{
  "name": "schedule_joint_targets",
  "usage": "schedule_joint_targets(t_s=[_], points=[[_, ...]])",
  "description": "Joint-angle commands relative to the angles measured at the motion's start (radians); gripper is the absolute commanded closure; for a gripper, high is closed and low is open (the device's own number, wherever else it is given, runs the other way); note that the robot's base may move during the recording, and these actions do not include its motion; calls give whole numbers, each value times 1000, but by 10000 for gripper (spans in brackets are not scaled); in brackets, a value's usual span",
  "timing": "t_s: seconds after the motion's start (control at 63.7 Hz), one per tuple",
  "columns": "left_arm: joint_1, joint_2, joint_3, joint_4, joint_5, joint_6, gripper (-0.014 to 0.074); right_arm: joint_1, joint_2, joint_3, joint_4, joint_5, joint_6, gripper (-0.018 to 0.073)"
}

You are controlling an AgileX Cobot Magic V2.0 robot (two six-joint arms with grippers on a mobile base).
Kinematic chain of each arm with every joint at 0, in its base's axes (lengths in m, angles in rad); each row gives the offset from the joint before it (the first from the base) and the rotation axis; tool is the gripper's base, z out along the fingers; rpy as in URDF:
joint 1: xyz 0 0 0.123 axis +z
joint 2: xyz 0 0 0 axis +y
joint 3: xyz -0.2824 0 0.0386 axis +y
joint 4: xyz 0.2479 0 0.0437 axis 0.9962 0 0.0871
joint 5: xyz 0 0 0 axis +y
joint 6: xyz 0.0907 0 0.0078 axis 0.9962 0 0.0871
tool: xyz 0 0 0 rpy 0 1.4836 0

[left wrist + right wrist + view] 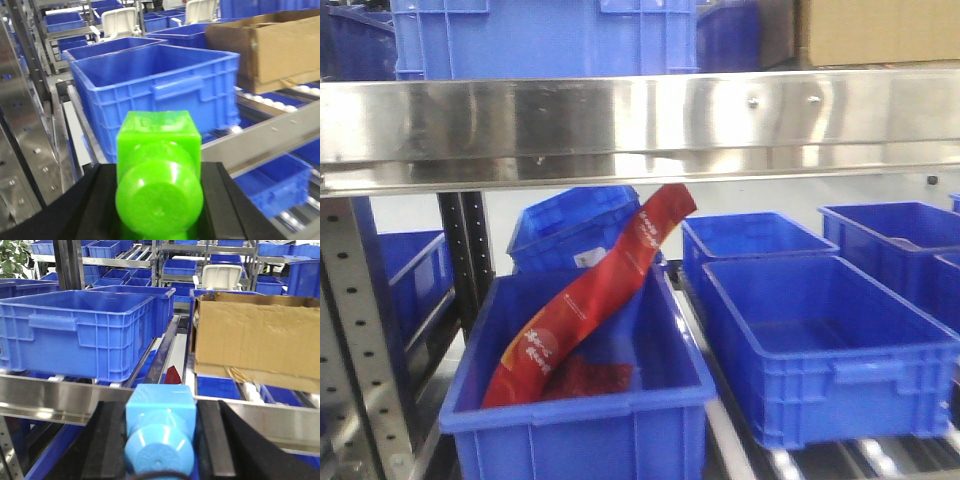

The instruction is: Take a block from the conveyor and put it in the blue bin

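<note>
Block (160, 407): light bright blue plastic, a cube with one round stud. The stud faces the right wrist camera and a small dimple shows at its centre. The faces are smooth and plain with slightly rounded edges.
Block place: it sits between the two black pads (111, 440) of the right hand (160, 440), low in the middle of the right wrist view. The cube end points away towards the shelving.
Right hand: narrow, clamped on the block, with one pad against each side.
Left hand (159, 200): narrow, clamped on a green block (159, 150) of the same shape, stud towards the camera. A black finger (100, 205) lies on either side.
Beyond the right hand: a steel rail (50, 400) crosses just past the block. On the shelf behind it stands a bin (75, 335) to the far left and a box (255, 335) of brown card to the far right, with a gap between them.
Beyond the left hand: a blue bin (160, 85) with a moulded handle stands straight ahead. The card box (270, 50) is to its right on rollers.
Front view: a steel beam (620, 120) runs across. Below it are more blue bins, and the near left bin (580, 420) holds a long red packet (590, 290) leaning over its far rim. The near right bin (830, 350) is just beside it.
Farther off: rows of racks carry many more blue bins.
</note>
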Motion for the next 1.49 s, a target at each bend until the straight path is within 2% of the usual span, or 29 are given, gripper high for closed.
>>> schedule_joint_targets(t_s=[0.0,1.477], points=[[-6,-2,-2,-3,-19,-6,707,2,-4,-4,-7,-23,-3,721],[-6,-2,-2,-3,-19,-6,707,2,-4,-4,-7,-23,-3,721]])
